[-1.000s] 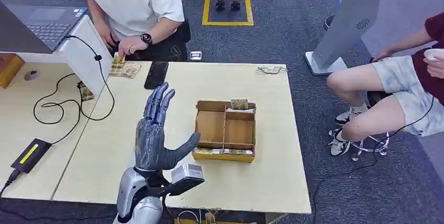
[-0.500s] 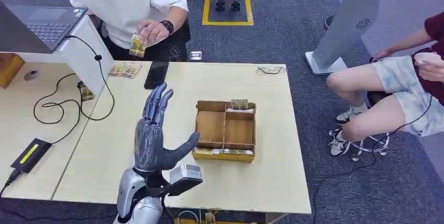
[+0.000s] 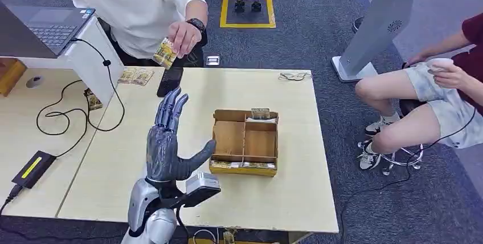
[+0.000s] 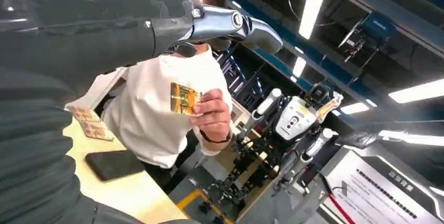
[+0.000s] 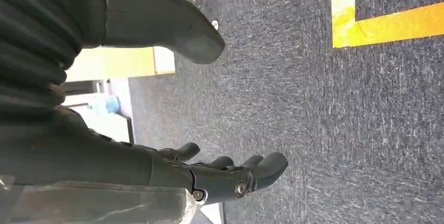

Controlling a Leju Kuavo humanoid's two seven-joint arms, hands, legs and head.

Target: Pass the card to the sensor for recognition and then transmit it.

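Left hand (image 3: 166,150) was raised over the worktop (image 3: 131,158), fingers spread, empty; a person's hand (image 3: 183,37) held the card (image 3: 165,53) beyond it.

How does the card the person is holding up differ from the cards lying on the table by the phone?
The held card is a single one, raised off the table in the person's hand; the table cards are a small group lying flat beside the black phone. The held card is tilted; the table cards are untouched. Both look yellowish and patterned.
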